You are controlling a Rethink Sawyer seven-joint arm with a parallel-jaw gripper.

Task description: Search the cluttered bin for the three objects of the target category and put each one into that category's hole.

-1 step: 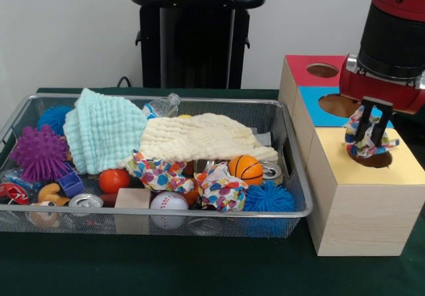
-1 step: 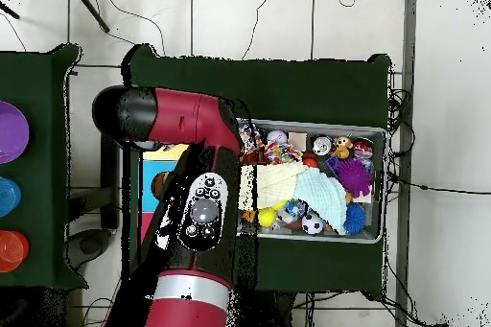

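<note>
Patterned cloth (image 1: 367, 137) held above the yellow hole (image 1: 373, 158).

The gripper (image 1: 370, 131) had its fingers closed on the colourful cloth, just over the dark hole in the yellow top of the wooden box (image 1: 362, 203), beside the wire bin (image 1: 295, 170) of clutter.

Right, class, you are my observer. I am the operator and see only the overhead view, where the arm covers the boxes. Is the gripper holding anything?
Observer: Yes. In the front view the fingers are shut on a patterned cloth.
Operator: Where is it hanging?
Observer: Right over the yellow hole, its lower end about at the rim.
Operator: What are the other holes?
Observer: A blue hole and a red hole lie behind it, both with nothing over them.
</note>
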